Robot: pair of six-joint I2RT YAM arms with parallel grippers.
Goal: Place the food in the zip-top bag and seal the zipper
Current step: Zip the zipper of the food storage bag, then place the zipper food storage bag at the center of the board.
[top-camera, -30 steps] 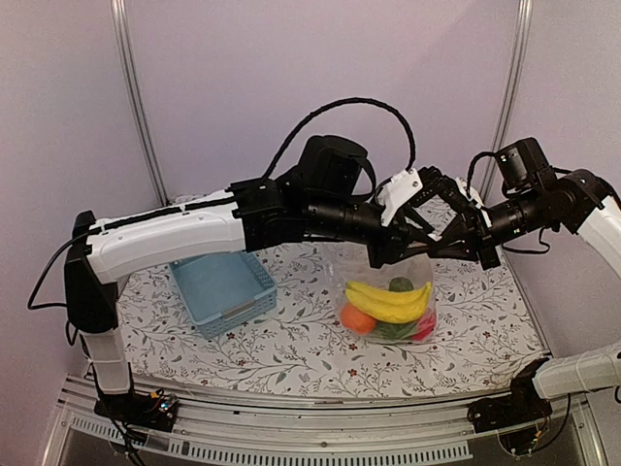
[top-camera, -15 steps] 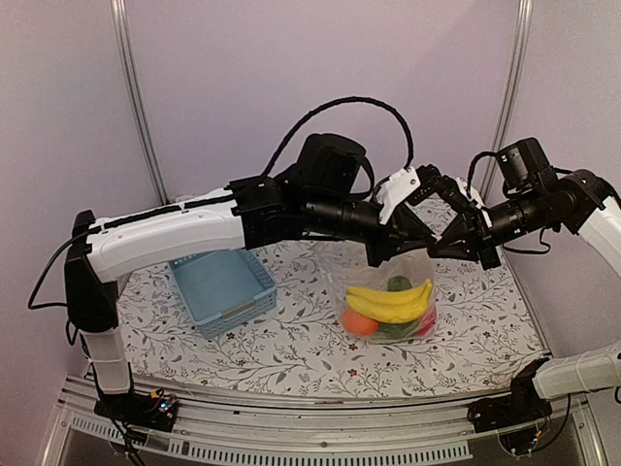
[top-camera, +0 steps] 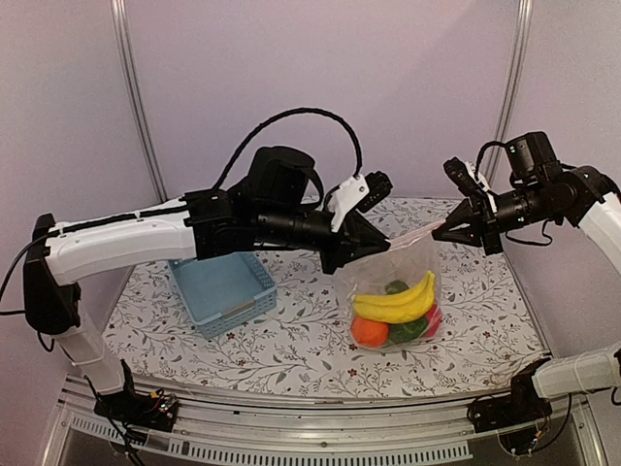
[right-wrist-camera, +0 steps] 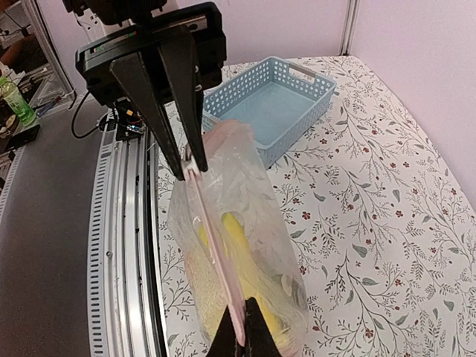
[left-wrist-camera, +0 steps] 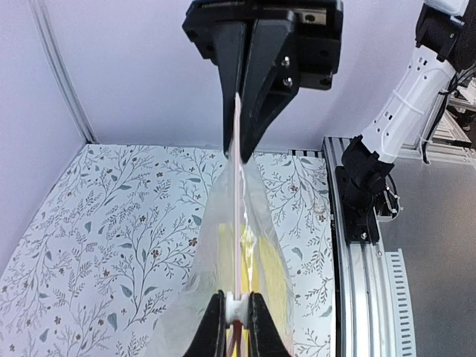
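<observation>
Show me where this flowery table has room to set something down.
Bare cloth between the light blue slotted basket and the clear plastic bag, also right of it. Crowded above: left gripper and right gripper pinch its pinkish zipper strip.
</observation>
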